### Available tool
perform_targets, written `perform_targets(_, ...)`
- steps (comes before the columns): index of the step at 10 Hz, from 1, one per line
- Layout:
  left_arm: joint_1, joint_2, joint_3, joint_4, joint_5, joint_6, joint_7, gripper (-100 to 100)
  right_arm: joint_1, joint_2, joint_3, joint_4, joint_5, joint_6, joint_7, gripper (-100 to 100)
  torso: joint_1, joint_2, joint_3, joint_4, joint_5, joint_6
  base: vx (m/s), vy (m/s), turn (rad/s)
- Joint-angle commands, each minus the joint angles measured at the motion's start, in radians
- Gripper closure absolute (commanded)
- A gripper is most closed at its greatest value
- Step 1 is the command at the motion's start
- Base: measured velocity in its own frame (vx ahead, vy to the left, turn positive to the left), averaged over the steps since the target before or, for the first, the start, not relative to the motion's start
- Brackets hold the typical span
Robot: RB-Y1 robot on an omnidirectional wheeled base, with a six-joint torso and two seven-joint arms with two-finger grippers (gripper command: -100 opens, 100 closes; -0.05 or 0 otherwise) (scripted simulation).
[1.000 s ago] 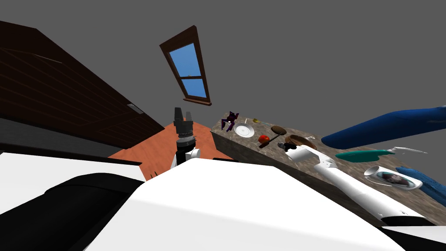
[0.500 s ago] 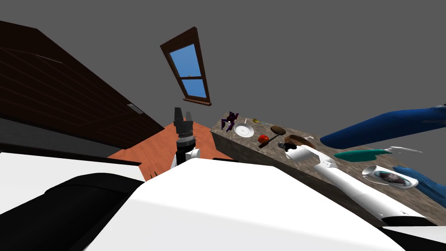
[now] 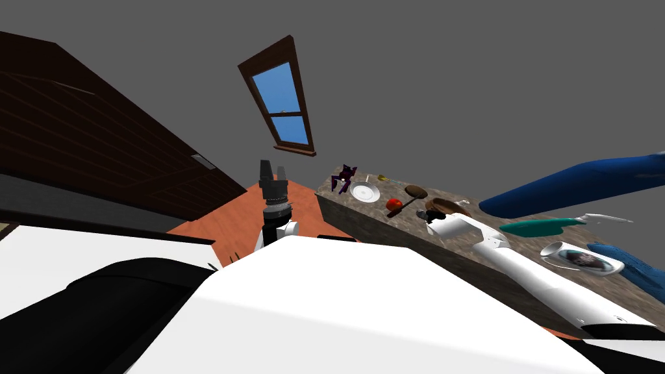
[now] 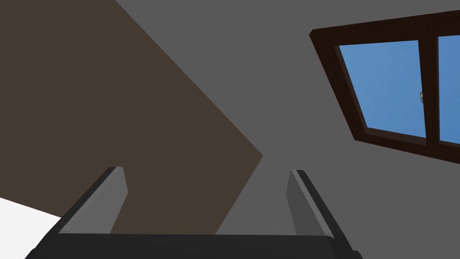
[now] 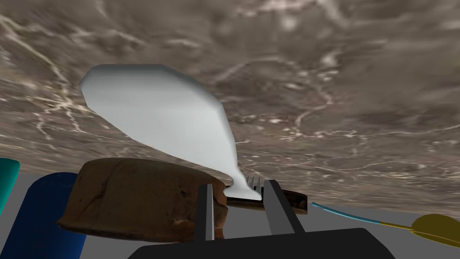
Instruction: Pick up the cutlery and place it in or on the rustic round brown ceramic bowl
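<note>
Right wrist view: the right gripper (image 5: 239, 200) is open around the thin neck of a pale fork (image 5: 166, 117), its two fingers standing apart on either side with gaps between them and the neck. The fork's broad, pale grey end reaches out ahead of the fingers over the brown marbled tabletop (image 5: 337, 67); whether it is lifted clear of the stone cannot be told. The brown bowl (image 5: 134, 202), rough and matt, is just beside one finger, its rim close to the fork's neck. A blue cylinder (image 5: 40, 216) stands behind the bowl, and a yellow spoon (image 5: 433, 225) with a thin teal handle shows on the gripper's other side.

From the head camera, the right arm crosses the tabletop's near edge and ends at the bowl, about midway along the top and back from that edge. Toward the far corner are a red fruit (image 3: 393, 206), a white plate (image 3: 364, 192) and a purple thing (image 3: 342, 178). A teal item (image 3: 539, 228) lies further along the other way.

The left gripper (image 4: 206, 202) is held up over the orange floor (image 3: 234, 221), off the tabletop's end, fingers spread wide and holding nothing. A dark-framed window (image 3: 282, 104) is set in the grey wall.
</note>
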Motion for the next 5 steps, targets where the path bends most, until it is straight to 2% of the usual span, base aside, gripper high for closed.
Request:
perform_targets(1, 0.0, 0.0, 0.0, 0.0, 0.0, 0.0, 0.0, 0, 0.012, -0.02, -0.011, -0.019, -0.027, 0.031, -0.002, 100, 0.0, 0.0, 0.0, 0.0, 0.0, 0.0, -0.116, 0.077, 0.059)
perform_targets(3, 0.0, 0.0, 0.0, 0.0, 0.0, 0.0, 0.0, 0, 0.02, -0.048, -0.025, -0.035, -0.08, 0.076, -0.003, 100, 0.0, -0.002, -0.001, 0.0, 0.001, -0.001, -0.067, 0.035, 0.132)
perform_targets(5, 0.0, 0.0, 0.0, 0.0, 0.0, 0.0, 0.0, 0, 0.02, -0.062, -0.034, -0.039, -0.11, 0.099, -0.004, 100, -0.005, -0.005, -0.003, -0.001, 0.0, 0.0, -0.037, -0.018, 0.088)
